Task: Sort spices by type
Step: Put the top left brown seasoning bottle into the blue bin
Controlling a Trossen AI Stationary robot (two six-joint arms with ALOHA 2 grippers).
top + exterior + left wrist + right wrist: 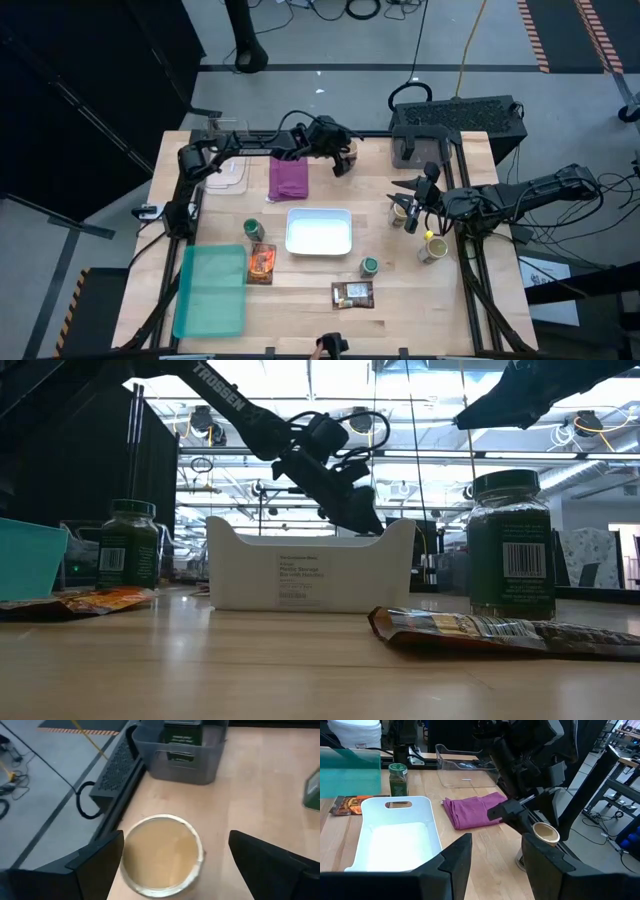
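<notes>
Left gripper (172, 870) hovers jaws spread over tan-lid jar (161, 855) near the surface's far edge; off-center closing could knock it off; right gripper (495, 865) spread near other jars.
</notes>
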